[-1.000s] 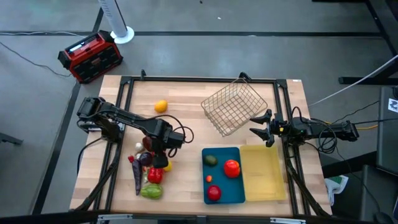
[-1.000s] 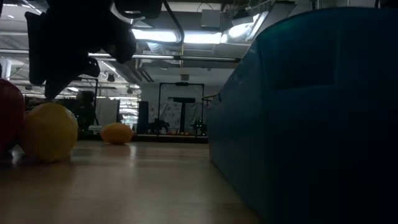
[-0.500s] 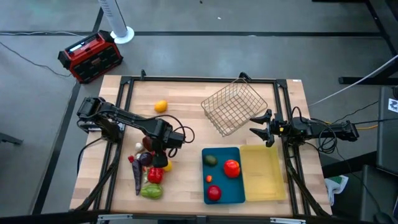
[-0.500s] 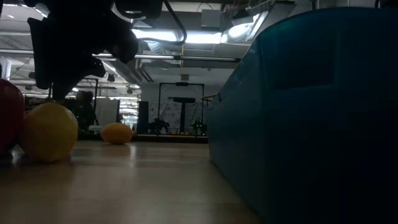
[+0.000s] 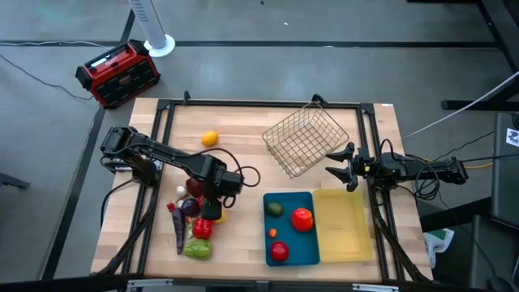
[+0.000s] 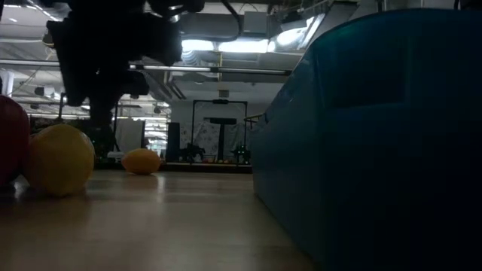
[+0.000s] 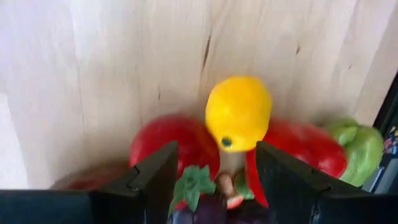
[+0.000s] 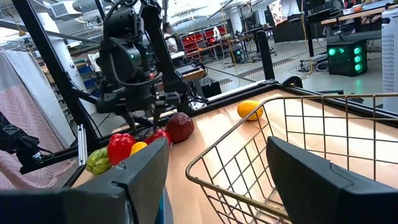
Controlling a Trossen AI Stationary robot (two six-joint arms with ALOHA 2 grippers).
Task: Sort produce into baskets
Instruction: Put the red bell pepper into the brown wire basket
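Left wrist view: left gripper [image 7: 214, 180] spread open, poised over a yellow lemon [image 7: 238, 113] in the produce pile.

High view: left gripper [image 5: 212, 204] points down at the pile on the table's near left; arm bent at the elbow, reaching in from the far-left corner. Since a second ago the wrist has turned and its cable loop swung right; in the low view the gripper [image 6: 102, 124] now hangs upright by the lemon [image 6: 59, 159]. Around the lemon: glossy red peppers [image 7: 174, 146], a lumpy green pepper [image 5: 197, 249], a slim dark purple eggplant [image 5: 178, 231]. A lone lemon [image 5: 210, 138] lies well apart, farther back. Right gripper [image 5: 339, 168] open, level, waiting at the brass-coloured wire-mesh basket [image 5: 304, 140], unchanged. Blue tray [image 5: 308, 250], smooth plastic, holds four pieces; pale yellow tray [image 5: 345, 225] touches its right side. Table [image 5: 243, 122] is pale wood planks.
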